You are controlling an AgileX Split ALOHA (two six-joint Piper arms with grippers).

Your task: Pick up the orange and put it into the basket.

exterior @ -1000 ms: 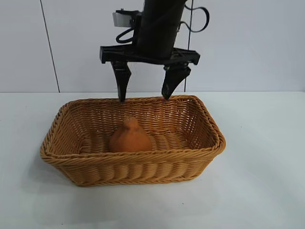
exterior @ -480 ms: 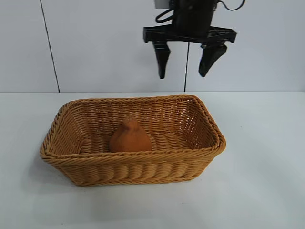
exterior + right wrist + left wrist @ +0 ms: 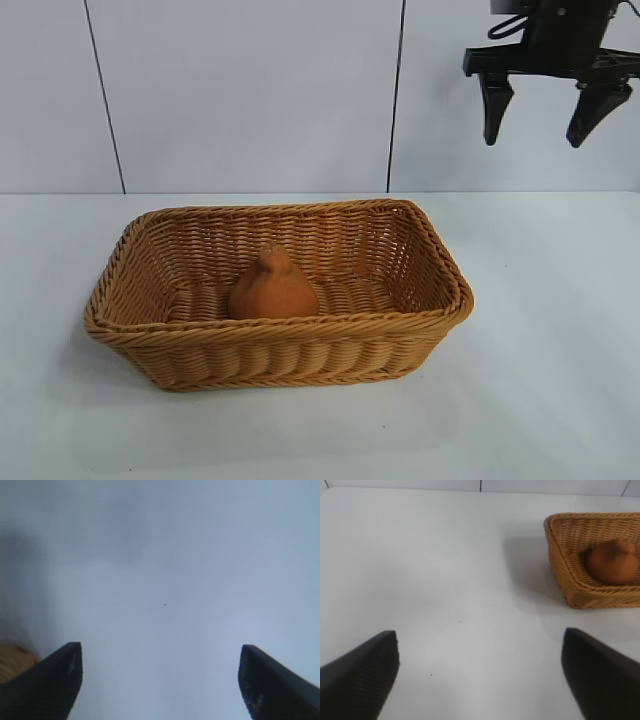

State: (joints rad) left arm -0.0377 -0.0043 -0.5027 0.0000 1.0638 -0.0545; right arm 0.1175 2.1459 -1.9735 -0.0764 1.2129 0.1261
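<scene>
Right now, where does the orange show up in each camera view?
Exterior view: the orange sits in the basket, left of centre in the picture.
Left wrist view: the orange at the right edge, in the basket.
Right wrist view: not in it.
Shared landmark: the basket's braided rim, in the exterior and left wrist views.

Probably a lab test bench: a bare white table [image 3: 540,330] backed by plain white wall panels [image 3: 240,90].
</scene>
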